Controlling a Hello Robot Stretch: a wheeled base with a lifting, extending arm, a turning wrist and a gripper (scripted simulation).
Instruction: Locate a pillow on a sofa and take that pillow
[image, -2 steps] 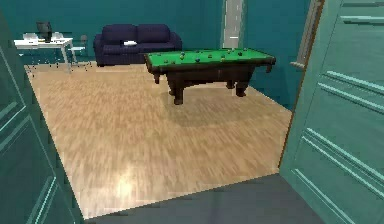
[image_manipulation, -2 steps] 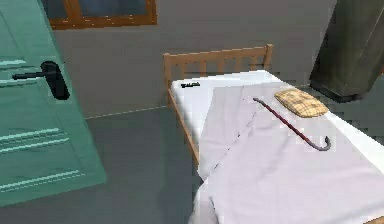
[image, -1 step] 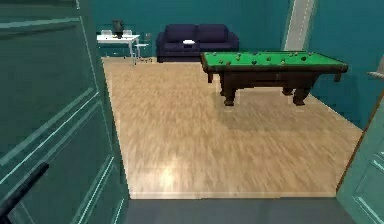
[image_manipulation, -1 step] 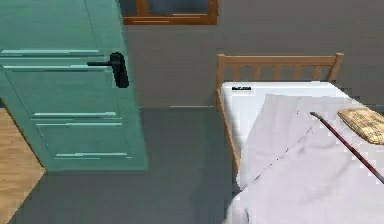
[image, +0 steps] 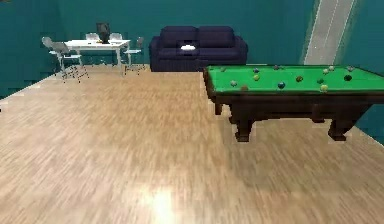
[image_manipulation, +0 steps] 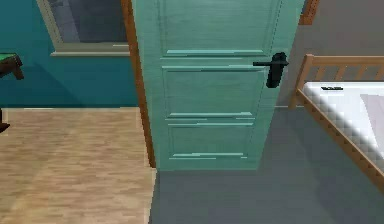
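Dark blue sofa (image: 197, 48) by far wall, small white thing (image: 187, 47) on it. Green pool table (image: 300, 85) close by. Hand: cannot tell.

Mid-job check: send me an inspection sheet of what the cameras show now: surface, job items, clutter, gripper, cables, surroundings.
surface: wood plank floor, running to the far wall.
job's things: dark blue sofa against the far teal wall; small pale thing on its seat, too small to call a pillow.
clutter: green pool table with balls at the forward view's right; white table with chairs at far left.
grippers: nothing seen.
cables: nothing seen.
surroundings: arm side view has a teal door with a black handle, a window and a wooden-framed bed.
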